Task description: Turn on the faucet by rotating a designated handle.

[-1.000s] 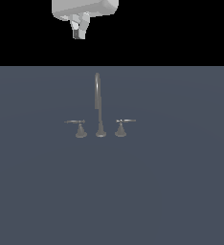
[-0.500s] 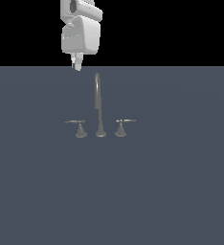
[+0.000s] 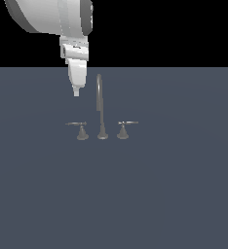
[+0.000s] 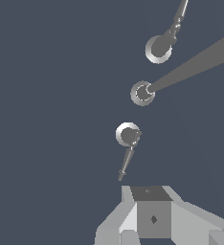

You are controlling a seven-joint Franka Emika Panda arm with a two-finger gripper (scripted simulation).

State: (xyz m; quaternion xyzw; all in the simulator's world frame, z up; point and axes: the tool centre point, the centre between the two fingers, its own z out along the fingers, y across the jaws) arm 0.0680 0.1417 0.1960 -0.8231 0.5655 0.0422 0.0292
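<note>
The gripper [image 3: 76, 92] is dropping lower than half a second ago, now hanging above the handle [image 3: 77, 125], the faucet [image 3: 101, 104]'s lever on the exterior view's left. Whether the jaws are apart, I cannot tell.

Bare simulated floor [image 3: 184, 194], lone faucet [image 3: 101, 109]

A flat slate-blue floor [image 3: 174, 194] meets plain black emptiness behind it

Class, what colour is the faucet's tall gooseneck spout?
Dull metallic grey. The spout shows best in the exterior view, standing against the slate-blue surface.
</note>
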